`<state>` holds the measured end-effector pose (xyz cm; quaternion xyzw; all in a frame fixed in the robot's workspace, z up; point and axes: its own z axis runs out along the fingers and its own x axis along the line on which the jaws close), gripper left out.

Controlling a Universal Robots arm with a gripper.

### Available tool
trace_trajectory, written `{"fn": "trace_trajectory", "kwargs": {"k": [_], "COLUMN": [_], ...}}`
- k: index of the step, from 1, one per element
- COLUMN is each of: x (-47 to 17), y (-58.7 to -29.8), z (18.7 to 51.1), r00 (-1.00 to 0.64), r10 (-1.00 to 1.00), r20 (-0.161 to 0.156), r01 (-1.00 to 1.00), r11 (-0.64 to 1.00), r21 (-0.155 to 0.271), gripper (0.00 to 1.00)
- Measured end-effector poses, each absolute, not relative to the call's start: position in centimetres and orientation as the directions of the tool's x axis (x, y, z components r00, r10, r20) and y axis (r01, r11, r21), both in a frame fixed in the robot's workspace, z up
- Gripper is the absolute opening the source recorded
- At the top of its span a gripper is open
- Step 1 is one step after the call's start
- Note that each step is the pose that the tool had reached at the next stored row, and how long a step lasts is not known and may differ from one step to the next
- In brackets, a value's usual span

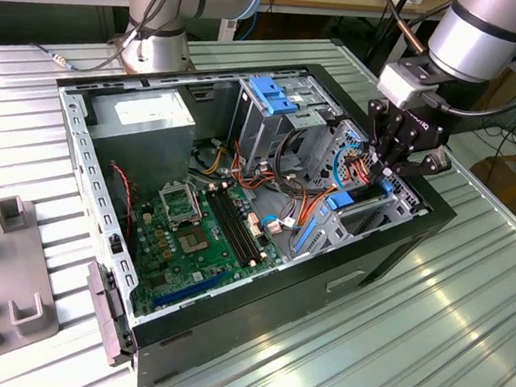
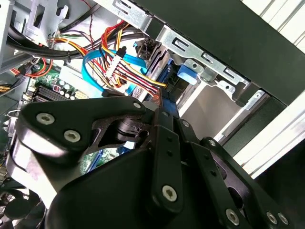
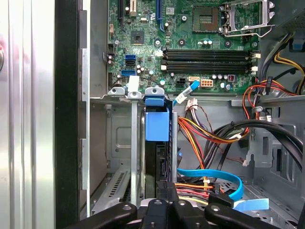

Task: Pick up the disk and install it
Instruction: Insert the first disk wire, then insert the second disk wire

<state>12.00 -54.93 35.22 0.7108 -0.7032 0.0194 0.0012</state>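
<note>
Exterior view: gripper (image 1: 390, 166) closed above the disk (image 1: 360, 196), which sits edge-up directly below its fingertips, part-way into the case's bay (image 1: 365, 220), long axis running along that slot.

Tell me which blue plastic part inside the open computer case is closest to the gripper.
The blue-framed disk standing on edge in the bay directly beneath the black gripper. The blue plastic latch sits atop the tall metal cage, farther toward the exterior view's left.

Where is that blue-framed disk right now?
The blue-framed grey disk stands on edge in the metal drive bay at the open computer case's corner on the exterior view's right, under the black pincer.
</note>
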Motion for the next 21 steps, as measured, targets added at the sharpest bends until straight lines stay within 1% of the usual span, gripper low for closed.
{"fn": "trace_trajectory", "kwargs": {"k": [19,21], "x": [11.4,11.0], "y": [-54.9,-54.9], "z": [35.2,35.9], "r00": [0.01,0.011], "r10": [-1.0,-1.0], "r20": [0.029,0.029], "r01": [-1.0,-1.0], "r11": [-0.011,-0.011], "r21": [-0.026,-0.026], "gripper": [0.1,0.1]}}
